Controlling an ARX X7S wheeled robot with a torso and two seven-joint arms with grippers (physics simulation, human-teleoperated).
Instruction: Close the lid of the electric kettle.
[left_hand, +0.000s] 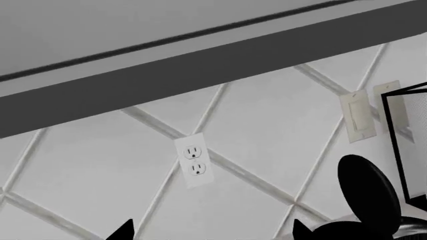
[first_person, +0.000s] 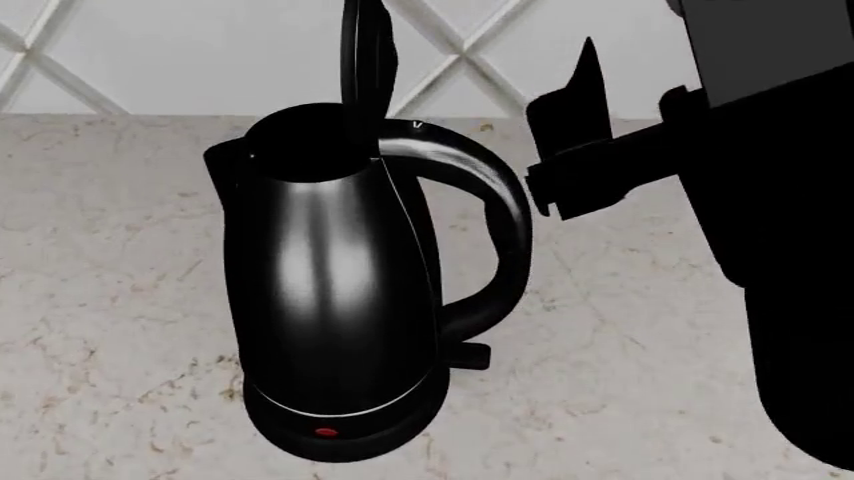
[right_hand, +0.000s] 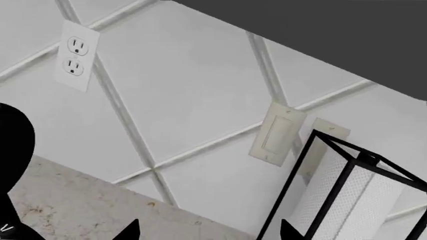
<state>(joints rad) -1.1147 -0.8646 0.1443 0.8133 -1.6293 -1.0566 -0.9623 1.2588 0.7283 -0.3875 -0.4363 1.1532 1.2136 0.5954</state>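
One pincer (first_person: 567, 140) hangs beside the electric kettle (first_person: 340, 300), spread undeterminable; approach stage, next pressing the upright lid (first_person: 368, 60) down.

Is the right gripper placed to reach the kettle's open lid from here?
Probably yes. The right gripper sits beside the handle, level with the upright lid, and nothing shows between them. Jaw state unclear.
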